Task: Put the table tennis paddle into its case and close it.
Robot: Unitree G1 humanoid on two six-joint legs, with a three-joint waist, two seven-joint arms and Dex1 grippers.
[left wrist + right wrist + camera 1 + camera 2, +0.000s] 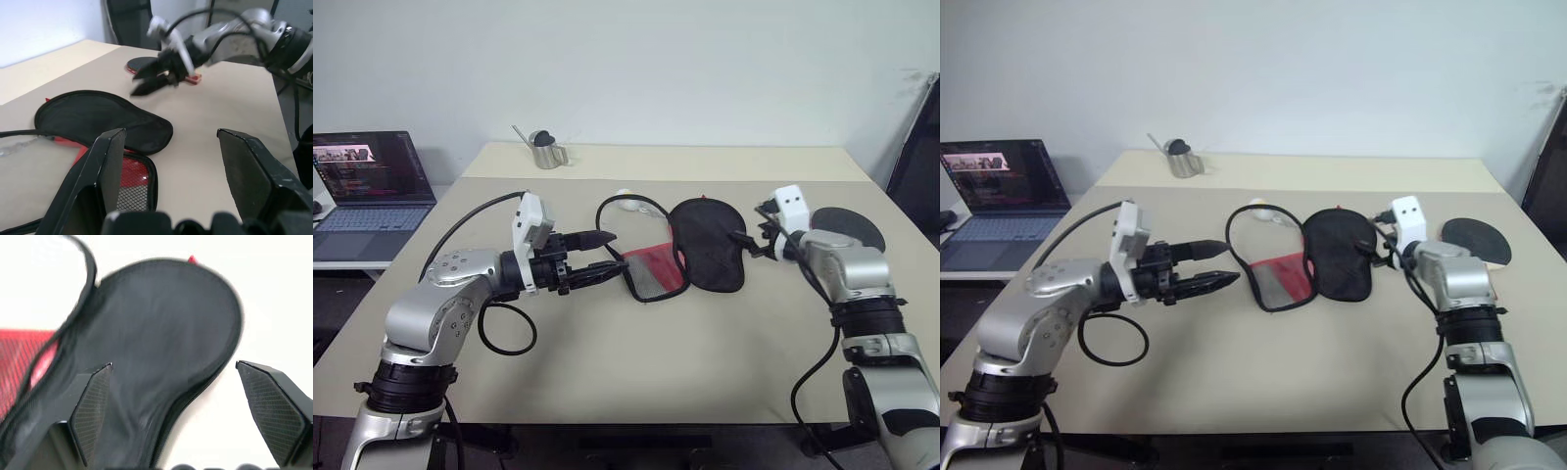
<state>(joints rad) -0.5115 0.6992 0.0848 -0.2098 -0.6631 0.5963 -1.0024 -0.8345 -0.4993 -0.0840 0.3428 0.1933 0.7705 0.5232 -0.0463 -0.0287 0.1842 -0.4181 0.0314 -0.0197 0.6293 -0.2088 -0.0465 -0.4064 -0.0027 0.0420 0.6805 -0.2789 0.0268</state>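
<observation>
Mid-table, the case (690,255) is laid unzipped, black flap beside red mesh panel. Both the left gripper (607,257) and the right gripper (181,416) are held spread, empty.

We have silver-grey metal arms, black cables looping beside them, white camera boxes at the wrists, and black two-fingered grippers: left gripper (599,257), right gripper (751,238).

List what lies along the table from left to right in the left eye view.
Laptop → left gripper → case → right gripper → paddle.
</observation>
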